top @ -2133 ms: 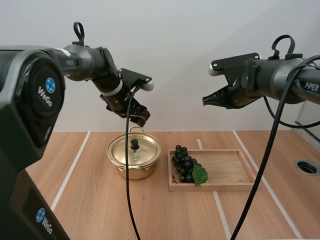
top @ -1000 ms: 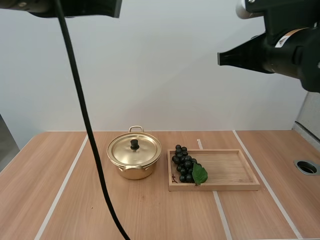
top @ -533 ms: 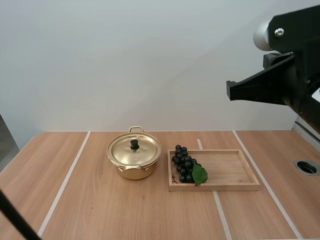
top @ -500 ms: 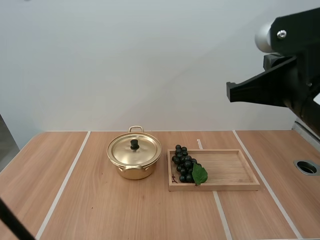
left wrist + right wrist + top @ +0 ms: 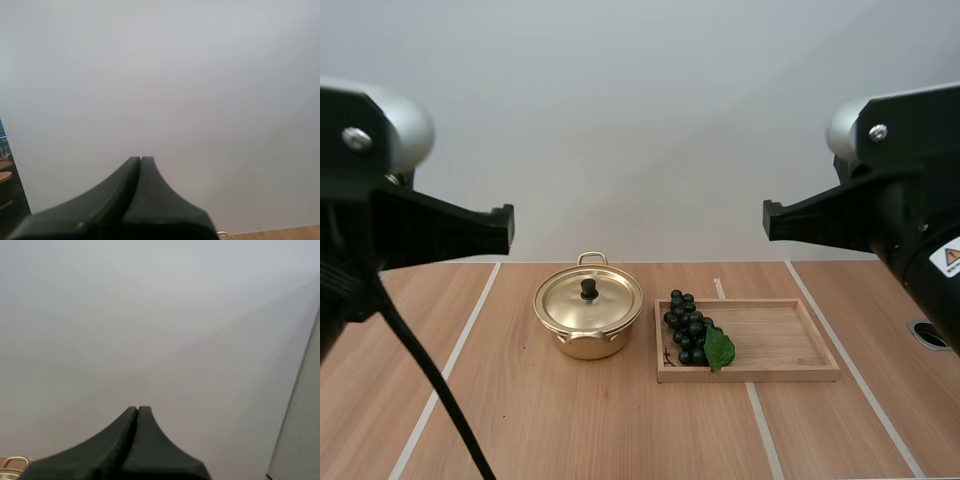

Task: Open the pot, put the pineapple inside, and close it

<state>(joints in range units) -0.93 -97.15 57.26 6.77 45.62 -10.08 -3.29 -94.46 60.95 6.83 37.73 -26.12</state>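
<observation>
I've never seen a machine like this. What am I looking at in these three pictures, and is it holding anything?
This is a robot with two arms, each ending in a black hand of two fingers. The wide picture is taken from above and behind the arms, looking down on a wooden table. In it the left hand and the right hand hang high above the table, tips turned inward. The other two pictures are taken from each arm's wrist. The dark wedge in each is that arm's own fingers, pressed together on nothing, so neither hand holds anything. On the table stands a round golden metal pot with its lid on. Beside it lies a flat wooden tray, with a bunch of dark grapes at the end nearest the pot.
</observation>
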